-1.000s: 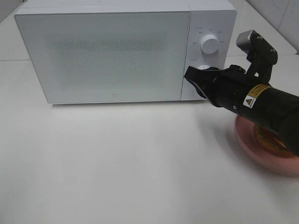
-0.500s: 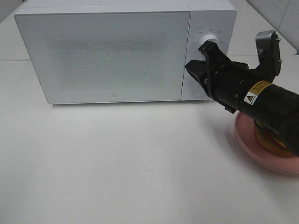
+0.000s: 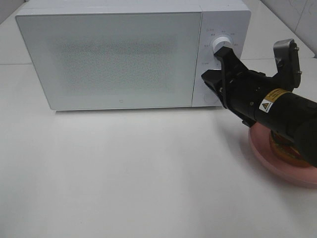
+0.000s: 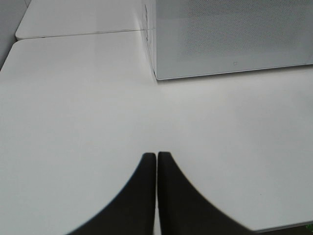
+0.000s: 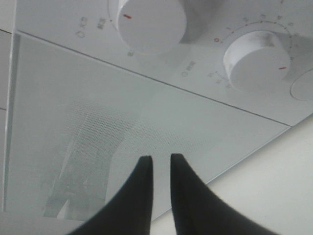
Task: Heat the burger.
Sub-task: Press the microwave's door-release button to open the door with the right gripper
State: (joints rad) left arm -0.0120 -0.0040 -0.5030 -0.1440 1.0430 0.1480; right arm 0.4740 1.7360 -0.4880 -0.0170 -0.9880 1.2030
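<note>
Left gripper point(image 4: 156, 155): fingers pressed together, empty, above white table point(image 3: 124, 173). Lower right of frame: pink plate point(image 3: 265, 157) with burger point(image 3: 287, 153) on it, mostly hidden under right arm, only a sliver shows. Yellow warning-triangle label point(image 3: 271, 100) on arm, print too small to read. Right gripper point(image 5: 160, 159): narrow gap, nothing between, tips near microwave point(image 3: 119, 59) door edge below two dials point(image 5: 146, 19). Dial markings illegible. Door closed.

A white matte table point(image 3: 124, 173) fills nearly the whole scene under soft, even light, with only faint shadows. A thin seam point(image 4: 78, 33) separates it from a second white tabletop point(image 4: 73, 17) behind. Pale tiles point(image 3: 302, 12) show at the far right corner.
</note>
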